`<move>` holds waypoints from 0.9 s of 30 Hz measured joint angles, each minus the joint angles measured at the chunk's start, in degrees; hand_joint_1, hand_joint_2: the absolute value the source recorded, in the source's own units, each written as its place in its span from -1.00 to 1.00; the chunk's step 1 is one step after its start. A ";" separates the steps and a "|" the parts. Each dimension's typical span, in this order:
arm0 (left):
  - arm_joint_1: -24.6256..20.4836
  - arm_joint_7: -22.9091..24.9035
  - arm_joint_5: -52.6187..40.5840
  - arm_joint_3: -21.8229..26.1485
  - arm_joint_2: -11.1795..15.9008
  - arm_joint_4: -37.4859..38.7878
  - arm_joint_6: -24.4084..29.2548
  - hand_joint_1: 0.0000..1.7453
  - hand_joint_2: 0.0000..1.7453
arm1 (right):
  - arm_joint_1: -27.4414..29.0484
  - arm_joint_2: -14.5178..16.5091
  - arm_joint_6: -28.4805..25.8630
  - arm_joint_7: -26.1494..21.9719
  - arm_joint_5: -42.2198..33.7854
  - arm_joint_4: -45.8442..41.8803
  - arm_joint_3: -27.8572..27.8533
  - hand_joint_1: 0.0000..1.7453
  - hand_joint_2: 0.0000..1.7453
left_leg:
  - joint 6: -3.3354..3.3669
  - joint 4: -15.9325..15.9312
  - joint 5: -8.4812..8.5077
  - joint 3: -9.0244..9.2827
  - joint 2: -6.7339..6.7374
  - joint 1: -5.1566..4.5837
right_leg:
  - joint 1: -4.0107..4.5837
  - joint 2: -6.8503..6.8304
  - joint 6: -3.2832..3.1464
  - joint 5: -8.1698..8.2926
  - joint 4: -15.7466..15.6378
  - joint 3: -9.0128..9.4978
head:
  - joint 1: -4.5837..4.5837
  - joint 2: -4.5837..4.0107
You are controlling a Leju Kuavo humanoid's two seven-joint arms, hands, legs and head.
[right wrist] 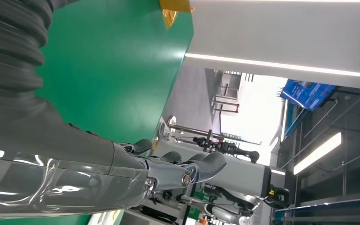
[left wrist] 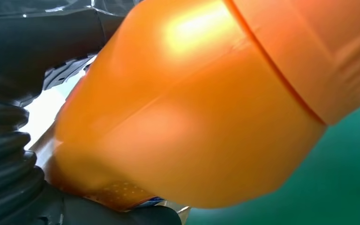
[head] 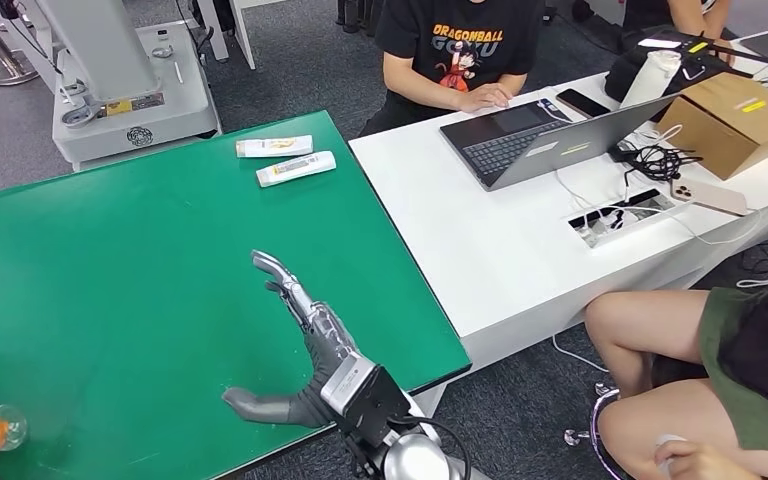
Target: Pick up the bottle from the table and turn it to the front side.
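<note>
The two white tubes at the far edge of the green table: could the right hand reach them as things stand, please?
Probably yes: the right hand is open over bare green table, with nothing between it and the white tubes.

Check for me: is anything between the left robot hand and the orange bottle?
Nothing visible. The orange bottle already sits right against the left robot hand in its wrist view, and it appears held. The right robot hand hovers open, apart, over the green table.

Only readable text I can spot is "DRAGONBALL GOKU" on the black T-shirt [head: 465, 45] of the person at the laptop. The labels on the two white tubes [head: 285, 160] are too small to read.
</note>
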 joint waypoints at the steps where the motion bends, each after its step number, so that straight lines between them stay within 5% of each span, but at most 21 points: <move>1: 0.00 0.03 -0.01 -0.01 -0.03 0.25 0.04 1.00 1.00 | -0.07 -0.07 -0.02 0.01 0.01 0.05 0.08 -1.00 1.00 | 0.00 0.00 0.00 0.00 0.00 0.00 | 0.00 0.00 0.00 0.00 0.00 0.00 | 0.00 0.00; 25: 3.27 -0.99 0.44 1.37 -3.68 2.52 11.29 1.00 1.00 | -3.62 -1.35 0.10 0.16 -3.84 3.10 1.37 -1.00 1.00 | 0.00 0.00 0.00 0.00 -0.17 -0.02 | -0.01 -0.16 0.01 -0.02 -0.02 0.06 | -0.01 0.00; 26: 3.31 -0.99 0.27 1.57 -3.95 2.61 11.51 0.87 1.00 | -3.69 -1.38 0.08 0.16 -3.84 3.25 1.38 -1.00 1.00 | 0.00 0.00 0.00 0.00 -0.17 -0.01 | -0.01 -0.17 0.01 -0.02 -0.02 0.07 | -0.01 0.00; 27: 3.33 -0.98 0.10 1.73 -4.23 2.71 11.71 0.37 1.00 | -3.74 -1.42 0.05 0.16 -3.84 3.42 1.41 -1.00 1.00 | 0.00 0.00 0.00 0.01 -0.17 -0.01 | -0.01 -0.17 0.01 -0.02 -0.02 0.08 | -0.01 0.00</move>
